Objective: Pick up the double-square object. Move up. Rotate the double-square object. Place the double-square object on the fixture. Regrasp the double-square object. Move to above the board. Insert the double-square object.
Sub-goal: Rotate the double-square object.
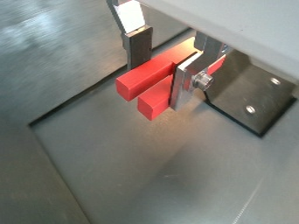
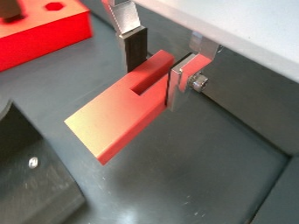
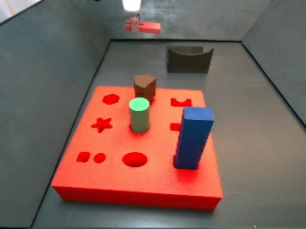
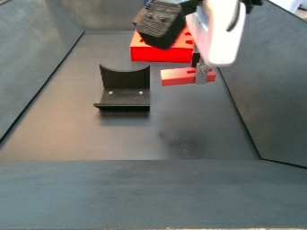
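My gripper (image 1: 162,83) is shut on the double-square object (image 1: 140,83), a small flat red-pink block with a slot between its two ends. It also shows in a wrist view (image 2: 117,118). In both side views the object (image 4: 186,76) hangs level in the air above the dark floor. The fixture (image 4: 122,87), a dark block with a U-shaped notch, stands on the floor to one side of it and lower (image 3: 188,58). The red board (image 3: 156,183) lies apart from the gripper (image 4: 202,61).
On the board stand a brown five-sided peg (image 3: 145,87), a green cylinder (image 3: 139,116) and a tall blue square block (image 3: 194,139). Grey walls close in the work floor on all sides. The fixture's base plate (image 1: 251,96) lies close beside the gripper.
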### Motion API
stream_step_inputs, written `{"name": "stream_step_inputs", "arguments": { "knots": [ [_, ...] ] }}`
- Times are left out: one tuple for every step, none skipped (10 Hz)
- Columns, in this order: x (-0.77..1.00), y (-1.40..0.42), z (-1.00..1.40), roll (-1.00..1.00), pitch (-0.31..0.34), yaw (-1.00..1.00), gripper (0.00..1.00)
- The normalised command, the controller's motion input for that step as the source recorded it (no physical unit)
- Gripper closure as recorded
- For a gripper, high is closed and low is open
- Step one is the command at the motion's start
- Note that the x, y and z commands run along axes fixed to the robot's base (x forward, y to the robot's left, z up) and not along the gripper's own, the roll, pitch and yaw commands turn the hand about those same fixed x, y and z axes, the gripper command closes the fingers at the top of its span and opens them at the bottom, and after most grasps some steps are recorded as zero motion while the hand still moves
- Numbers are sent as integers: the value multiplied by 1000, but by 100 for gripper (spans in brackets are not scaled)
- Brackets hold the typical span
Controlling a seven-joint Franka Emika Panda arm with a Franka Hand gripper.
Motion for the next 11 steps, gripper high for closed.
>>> {"name": "stream_step_inputs", "arguments": {
  "knots": [
    [-3, 15, -11, -6, -1, -1000, 100],
    [-3, 15, -11, -7, -1, -1000, 100],
    [-3, 15, -11, -7, -1, -1000, 100],
    [-3, 15, -11, -7, -1, -1000, 100],
    [-3, 15, -11, -8, -2, -1000, 100],
    [-3, 15, -11, -8, -2, -1000, 100],
    [-3, 15, -11, -9, -2, -1000, 100],
    [-3, 15, -11, -9, -2, -1000, 100],
    [-3, 15, -11, -10, -2, -1000, 100],
    [-3, 15, -11, -11, -2, -1000, 100],
    [-4, 15, -11, -11, -2, -1000, 100]
  ]
}}
